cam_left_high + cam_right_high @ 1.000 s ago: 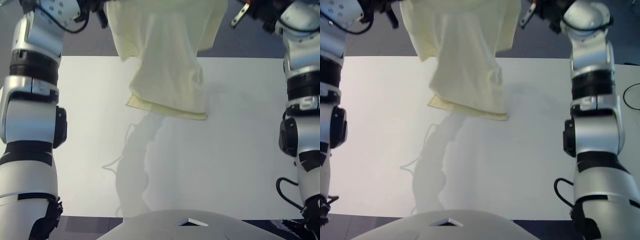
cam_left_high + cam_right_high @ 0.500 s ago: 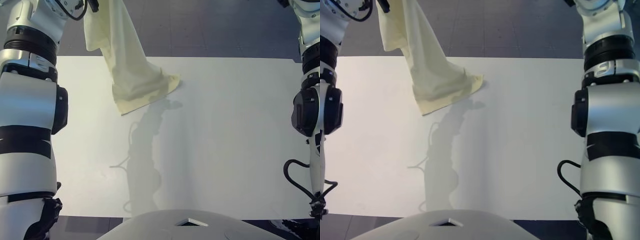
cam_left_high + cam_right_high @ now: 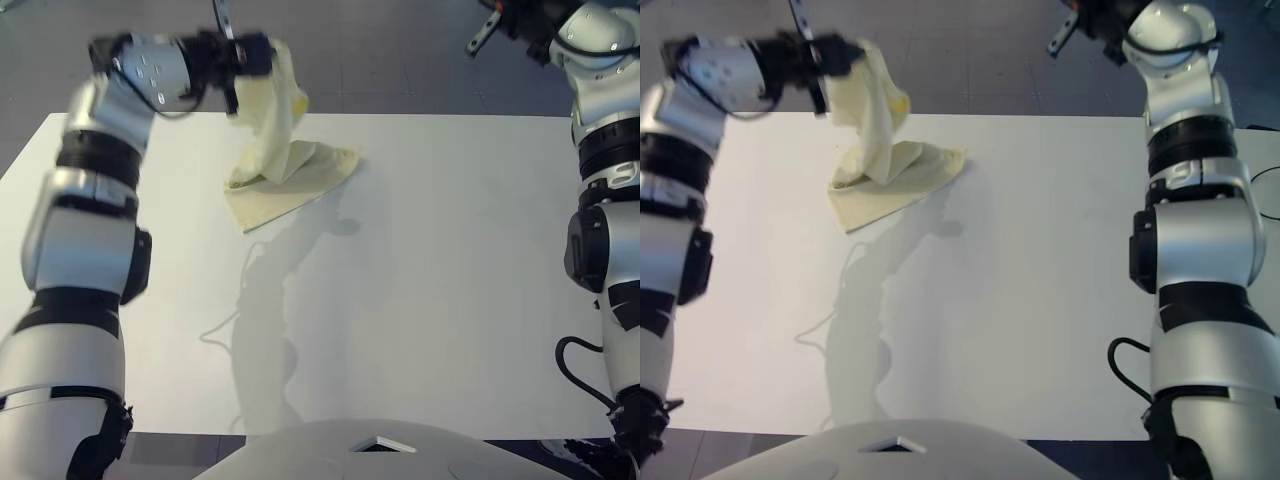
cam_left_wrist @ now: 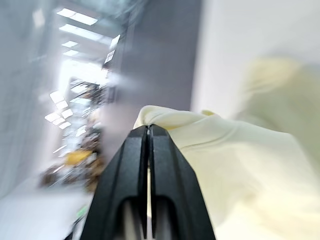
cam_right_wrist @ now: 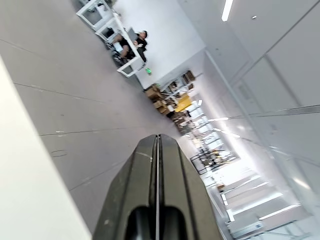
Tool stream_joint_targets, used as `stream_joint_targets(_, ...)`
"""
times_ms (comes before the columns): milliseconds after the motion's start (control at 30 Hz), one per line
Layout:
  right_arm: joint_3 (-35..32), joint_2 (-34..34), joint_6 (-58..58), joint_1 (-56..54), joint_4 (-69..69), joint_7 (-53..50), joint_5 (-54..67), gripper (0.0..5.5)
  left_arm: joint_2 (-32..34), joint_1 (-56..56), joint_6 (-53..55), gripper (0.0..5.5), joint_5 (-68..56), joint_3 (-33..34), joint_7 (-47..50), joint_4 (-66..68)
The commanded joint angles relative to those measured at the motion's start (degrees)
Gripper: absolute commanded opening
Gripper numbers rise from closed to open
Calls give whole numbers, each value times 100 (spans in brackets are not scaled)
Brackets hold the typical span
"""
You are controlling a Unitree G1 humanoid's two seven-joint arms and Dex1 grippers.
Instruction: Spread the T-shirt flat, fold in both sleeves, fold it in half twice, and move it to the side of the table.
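A pale yellow T-shirt (image 3: 285, 170) hangs from my left gripper (image 3: 262, 54), which is shut on a fold of its upper edge above the table's far left part. The shirt's lower half lies crumpled in a heap on the white table (image 3: 450, 300). In the left wrist view the black fingers (image 4: 135, 150) pinch the cloth (image 4: 240, 165) at their tips. My right gripper (image 3: 480, 34) is raised beyond the table's far right edge, well away from the shirt. In the right wrist view this gripper (image 5: 157, 136) is shut with nothing in it, above the room's floor.
The table's far edge (image 3: 430, 116) runs just behind the shirt, with grey floor beyond it. The table's near and right parts are bare white surface. A black cable (image 3: 575, 375) loops by my right arm near the table's right edge.
The right gripper let go of the shirt. The left arm came down towards the table, and the shirt sank from a hanging sheet into a heap.
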Motion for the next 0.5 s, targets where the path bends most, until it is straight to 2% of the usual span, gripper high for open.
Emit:
stream_joint_targets(33, -205, -179, 488, 883, -1159, 957, 598, 3, 766, 2413, 1405, 0, -2040, 260, -1230, -4262)
stream_joint_targets(133, -139, -277, 943, 1483, -2038, 1474, 831, 3, 1244, 3456, 1919, 0, -2394, 145, -1536, -5642)
stream_joint_targets(300, 27, -588, 1686, 2544, -3615, 2164, 1080, 3, 2266, 4866, 2275, 0, -2147, 286, -1987, -6879)
stream_joint_targets(467, -8, -1065, 2406, 3661, -5171, 3022, 1585, 3, 3187, 6244, 2653, 0, -2302, 1161, -2351, -7953)
stream_joint_targets(500, -22, -1162, 2516, 3892, -5474, 3131, 1644, 23, 3294, 6574, 2754, 0, -2346, 1436, -2399, -8187)
